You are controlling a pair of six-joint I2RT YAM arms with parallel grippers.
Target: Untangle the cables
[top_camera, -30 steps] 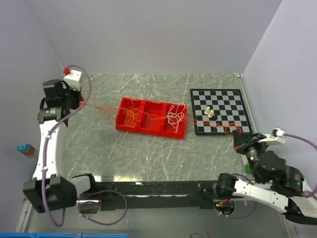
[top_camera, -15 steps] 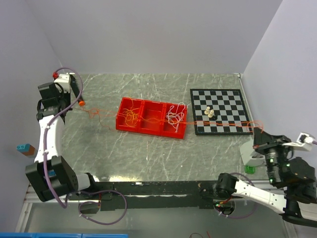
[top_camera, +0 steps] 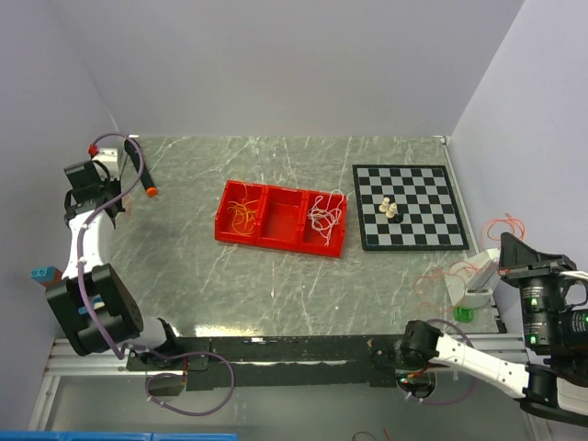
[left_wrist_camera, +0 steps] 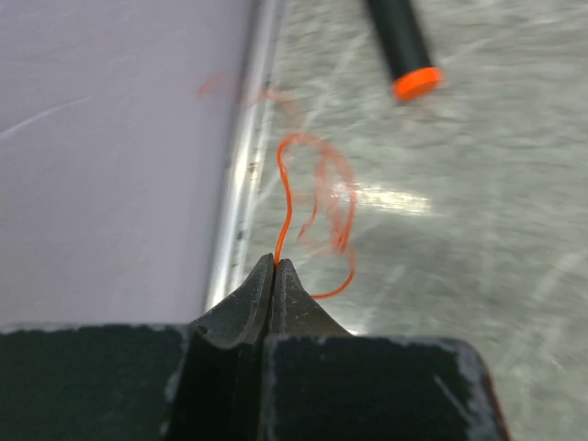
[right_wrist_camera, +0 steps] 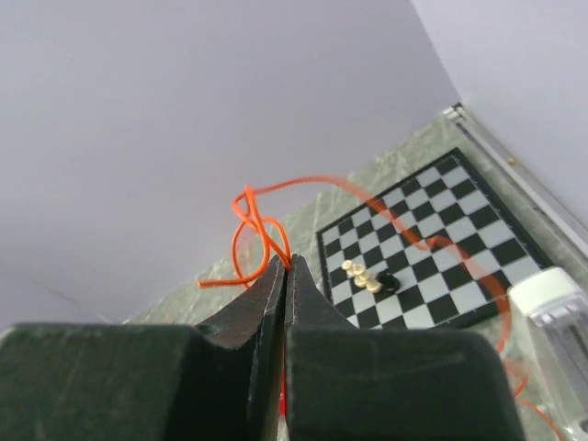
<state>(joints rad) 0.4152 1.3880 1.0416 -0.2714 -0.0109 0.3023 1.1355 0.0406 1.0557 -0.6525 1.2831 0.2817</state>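
The red tray (top_camera: 280, 241) holds a yellow-orange tangle of cables (top_camera: 241, 215) in its left compartment and a white tangle (top_camera: 323, 217) in its right one. My left gripper (top_camera: 92, 184) is at the far left wall. In the left wrist view it (left_wrist_camera: 276, 263) is shut on a thin orange cable (left_wrist_camera: 285, 188) that curls over the table. My right gripper (top_camera: 507, 244) is raised at the far right. In the right wrist view it (right_wrist_camera: 287, 261) is shut on an orange cable (right_wrist_camera: 250, 220) that loops above the tips. Faint orange strands (top_camera: 504, 224) trail near it.
A chessboard (top_camera: 409, 179) with a few pieces (top_camera: 390, 209) lies right of the tray. A white container (top_camera: 469, 280) stands at the right front edge. A black marker with an orange tip (top_camera: 148, 180) lies near the left gripper. Walls close both sides.
Both grippers have pulled farther outward, left toward the wall, right up and to the right. The orange strand stretched across the tray and chessboard no longer spans them.
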